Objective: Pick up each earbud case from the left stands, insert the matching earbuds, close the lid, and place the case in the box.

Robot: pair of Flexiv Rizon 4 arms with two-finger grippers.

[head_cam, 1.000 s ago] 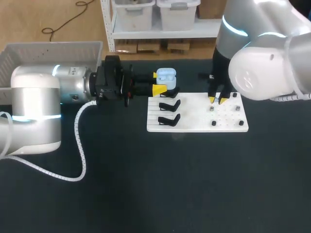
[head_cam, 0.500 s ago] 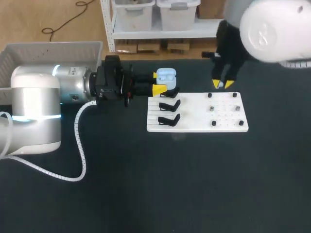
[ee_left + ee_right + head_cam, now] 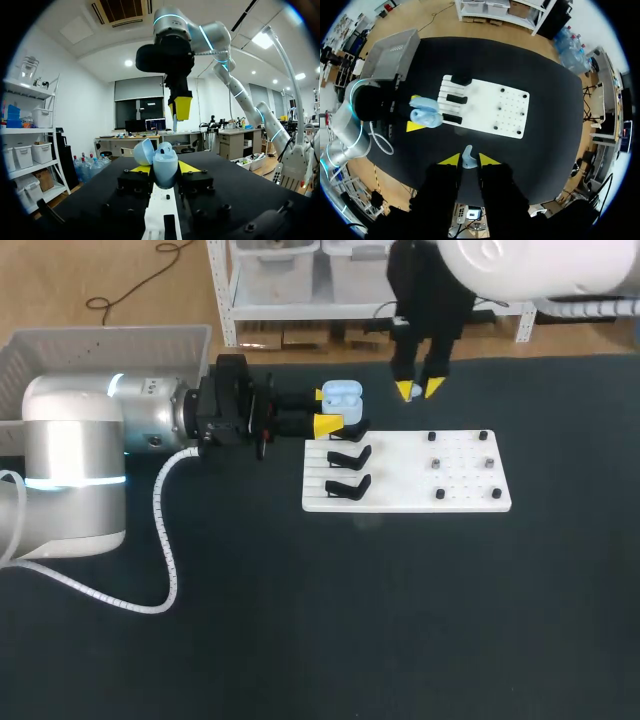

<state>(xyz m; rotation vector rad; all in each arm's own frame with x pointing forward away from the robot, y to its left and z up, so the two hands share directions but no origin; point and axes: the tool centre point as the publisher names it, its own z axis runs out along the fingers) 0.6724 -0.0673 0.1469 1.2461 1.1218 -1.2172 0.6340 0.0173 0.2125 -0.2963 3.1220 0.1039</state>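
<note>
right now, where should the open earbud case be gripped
Grip the earbud case by its lower body, from both sides, as the left pincer does: its lid stands open, so the top must stay free for the earbud.

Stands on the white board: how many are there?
3, in a column at the left of the board: far stand by the earbud case in the left gripper, middle stand and near stand empty.
</note>
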